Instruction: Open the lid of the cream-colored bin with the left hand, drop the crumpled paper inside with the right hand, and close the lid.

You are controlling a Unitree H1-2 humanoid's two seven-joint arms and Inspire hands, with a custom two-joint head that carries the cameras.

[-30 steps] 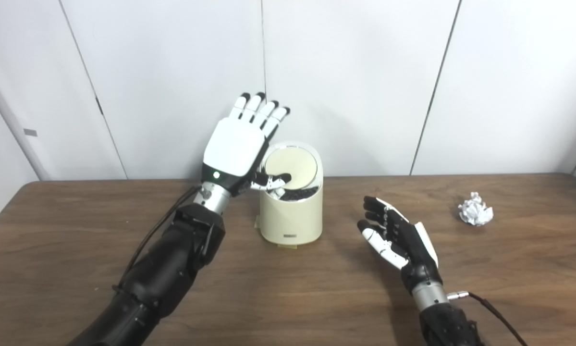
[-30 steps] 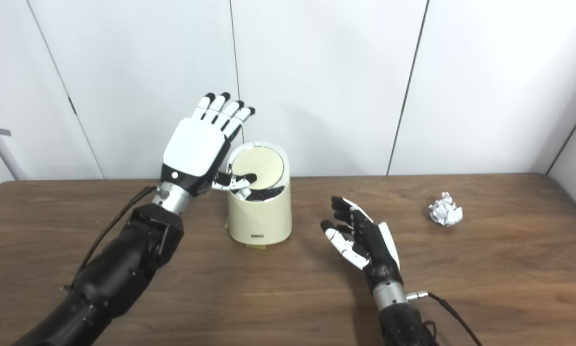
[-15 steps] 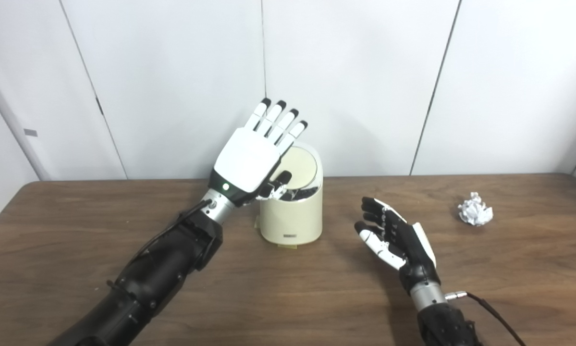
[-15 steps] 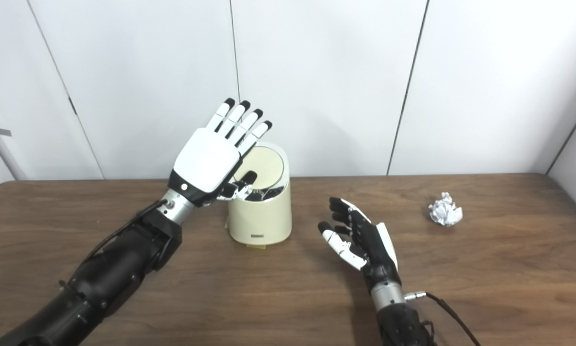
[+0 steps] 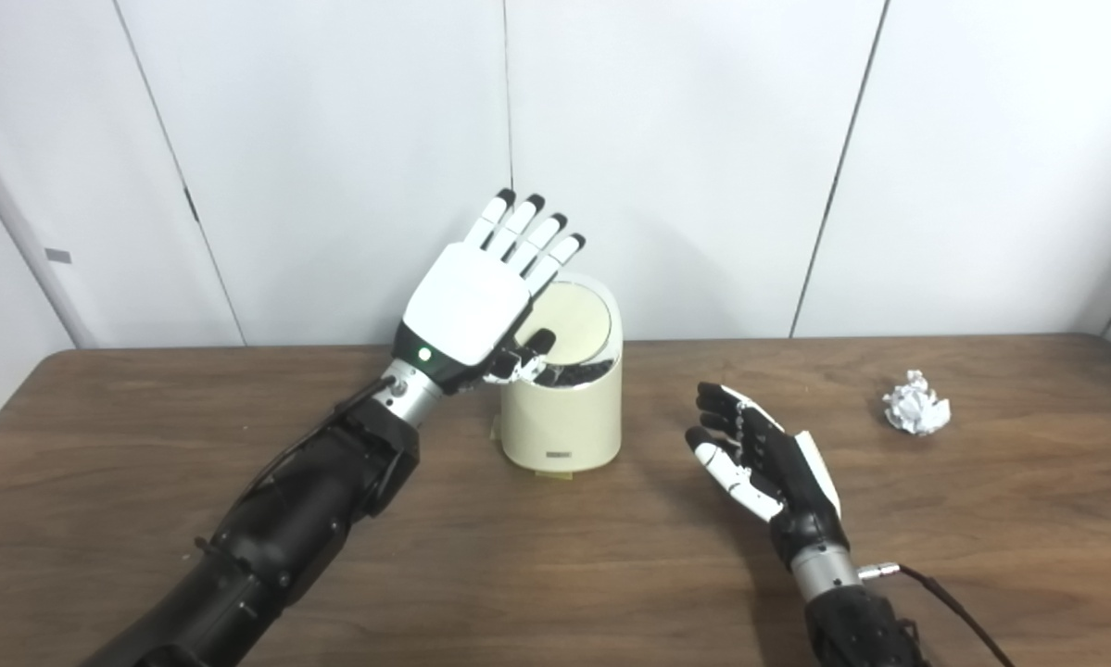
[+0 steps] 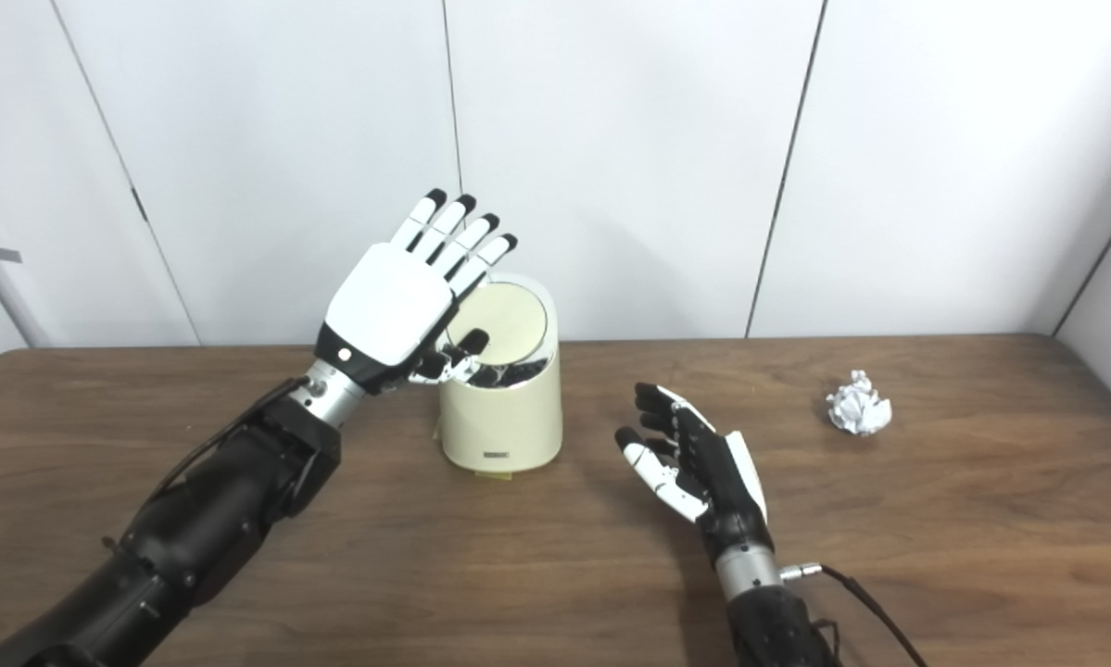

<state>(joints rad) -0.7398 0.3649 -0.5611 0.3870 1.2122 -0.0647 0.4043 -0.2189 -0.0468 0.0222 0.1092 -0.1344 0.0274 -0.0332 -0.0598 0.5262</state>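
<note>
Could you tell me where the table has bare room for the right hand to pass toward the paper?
Bare brown wooden table lies between the open right hand and the crumpled white paper ball, and along the front edge. It is crowded at the cream-colored cylindrical bin, where the open left hand hangs beside its tilted lid, thumb on it.

The cream bin stands upright mid-desk, its round lid shut in the slanted top — the crumpled white paper lies well apart to its right.
</note>
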